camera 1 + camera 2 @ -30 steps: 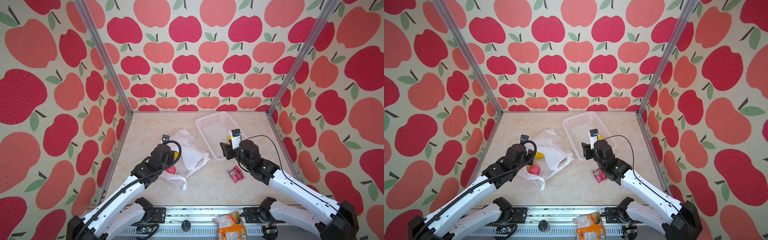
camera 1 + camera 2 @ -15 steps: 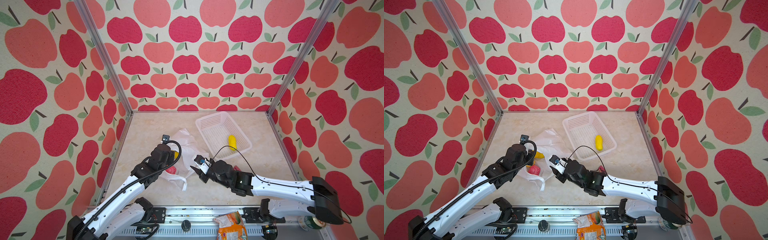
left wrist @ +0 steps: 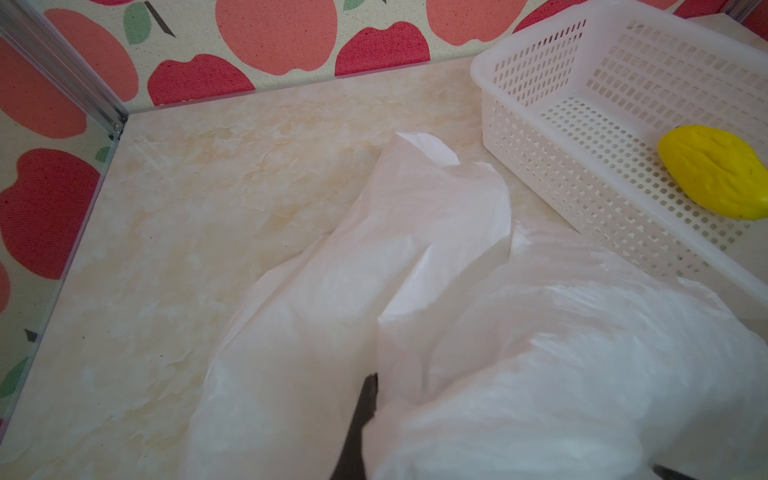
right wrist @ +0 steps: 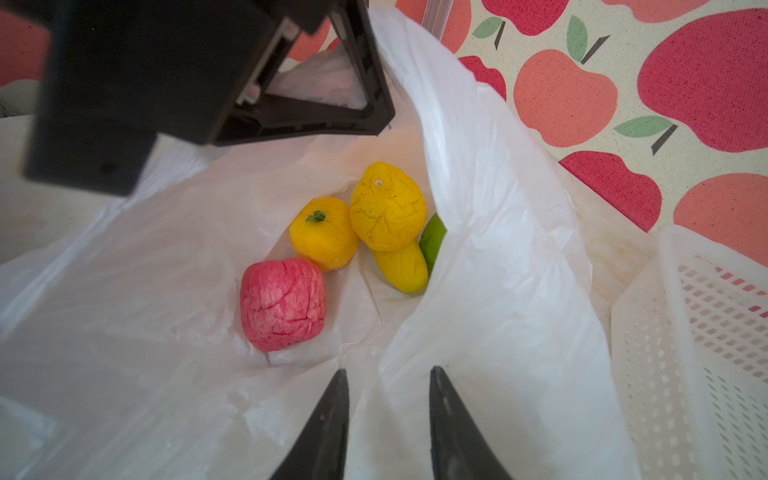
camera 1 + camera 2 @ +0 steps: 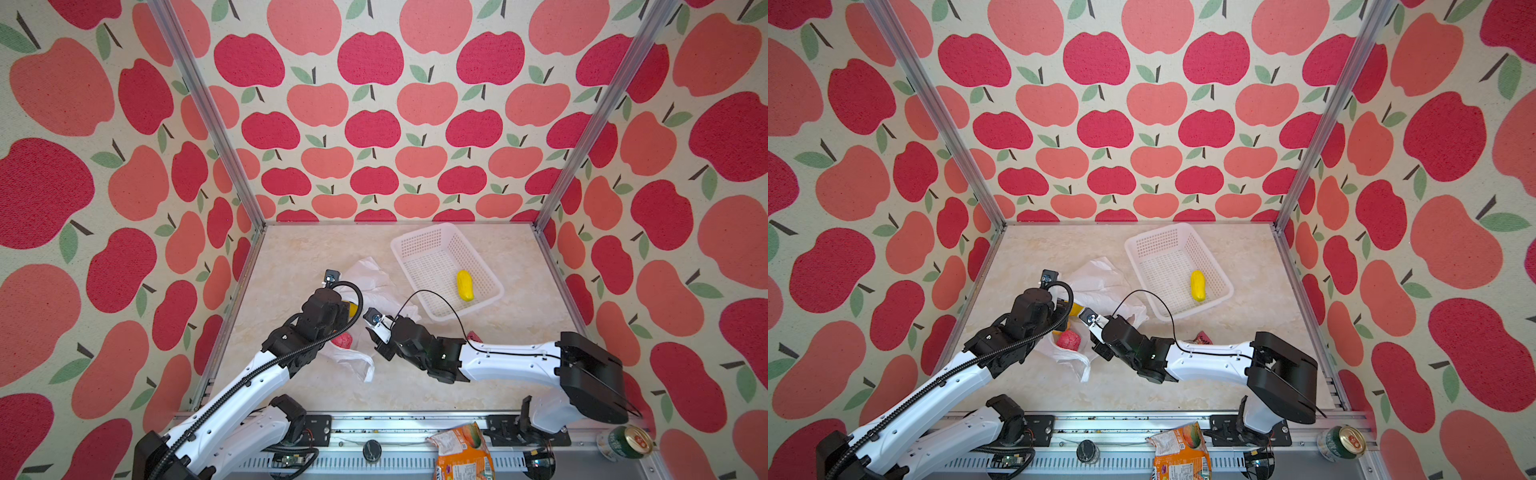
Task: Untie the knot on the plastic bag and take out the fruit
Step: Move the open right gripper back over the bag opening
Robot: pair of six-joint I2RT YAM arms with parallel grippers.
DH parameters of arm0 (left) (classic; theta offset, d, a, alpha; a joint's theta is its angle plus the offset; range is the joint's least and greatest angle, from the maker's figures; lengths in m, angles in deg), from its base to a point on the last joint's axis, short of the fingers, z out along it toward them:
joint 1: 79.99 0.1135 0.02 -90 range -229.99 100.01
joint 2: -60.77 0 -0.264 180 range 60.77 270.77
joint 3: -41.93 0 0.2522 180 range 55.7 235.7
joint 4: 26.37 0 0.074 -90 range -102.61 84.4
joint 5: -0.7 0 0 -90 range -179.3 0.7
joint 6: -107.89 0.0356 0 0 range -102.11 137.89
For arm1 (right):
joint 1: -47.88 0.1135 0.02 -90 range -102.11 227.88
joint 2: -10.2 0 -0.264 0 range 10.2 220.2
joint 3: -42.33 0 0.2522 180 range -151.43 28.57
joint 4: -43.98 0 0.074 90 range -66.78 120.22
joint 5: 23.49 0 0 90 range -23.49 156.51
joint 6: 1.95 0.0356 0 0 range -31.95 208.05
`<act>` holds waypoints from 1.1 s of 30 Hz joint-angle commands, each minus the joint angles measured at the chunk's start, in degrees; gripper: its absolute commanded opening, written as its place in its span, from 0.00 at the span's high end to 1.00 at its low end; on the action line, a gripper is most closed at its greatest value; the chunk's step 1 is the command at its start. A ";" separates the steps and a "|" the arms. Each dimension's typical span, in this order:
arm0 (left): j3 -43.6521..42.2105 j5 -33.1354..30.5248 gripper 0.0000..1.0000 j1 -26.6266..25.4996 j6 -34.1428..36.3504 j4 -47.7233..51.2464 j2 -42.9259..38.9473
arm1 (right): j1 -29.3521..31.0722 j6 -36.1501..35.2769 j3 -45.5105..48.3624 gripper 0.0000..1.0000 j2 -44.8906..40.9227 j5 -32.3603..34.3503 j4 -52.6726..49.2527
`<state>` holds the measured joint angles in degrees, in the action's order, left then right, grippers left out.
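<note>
1. Where left jaws clamp its rim, the plastic bag (image 4: 490, 232) gapes on the worktop (image 5: 291, 257).
2. Right jaws narrowly apart, bag fold between them.
3. Right arm (image 5: 507, 363) reaches low across the middle, toward the bag.

left arm (image 5: 257, 382) and right arm (image 5: 511, 365) white shells with small screw holes, black joint housings, corrugated black conduit (image 5: 356, 291) on left, thin black cable (image 5: 428, 291) on right, right gripper (image 4: 388, 386) black tapered fingers (image 4: 328, 424) lower centre
</note>
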<state>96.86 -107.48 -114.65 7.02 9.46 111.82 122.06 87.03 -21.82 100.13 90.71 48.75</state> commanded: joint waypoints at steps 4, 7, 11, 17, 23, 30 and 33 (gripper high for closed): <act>-0.12 -0.64 1.00 -0.23 -0.11 -0.07 0.11 | -1.89 4.56 -2.75 0.66 2.95 7.24 -1.20; -0.18 -0.56 1.00 -0.22 -0.11 -0.05 -0.12 | -3.18 6.46 -3.54 0.66 3.91 9.53 -3.39; -0.21 -0.63 1.00 -0.17 -0.11 -0.03 -0.20 | -4.31 8.74 -4.97 0.66 5.05 11.67 -6.47; -0.12 -0.72 1.00 -0.19 -0.11 -0.04 0.02 | -0.77 3.63 -5.80 0.60 6.48 8.72 -3.20; -0.13 -0.73 1.00 -0.24 -0.11 -0.15 -0.08 | 4.12 -2.19 -3.05 0.51 5.66 6.63 5.54; -0.30 -0.98 1.00 -0.19 -0.24 -0.05 -0.59 | 5.19 1.63 -6.24 0.43 11.71 3.09 6.38; -0.55 -0.98 1.00 -0.27 -0.29 -0.01 -1.43 | 5.11 3.99 -8.48 0.43 15.75 1.54 6.35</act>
<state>96.51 -109.29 -114.06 6.99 9.87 111.75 127.39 88.45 -27.70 111.91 95.13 55.83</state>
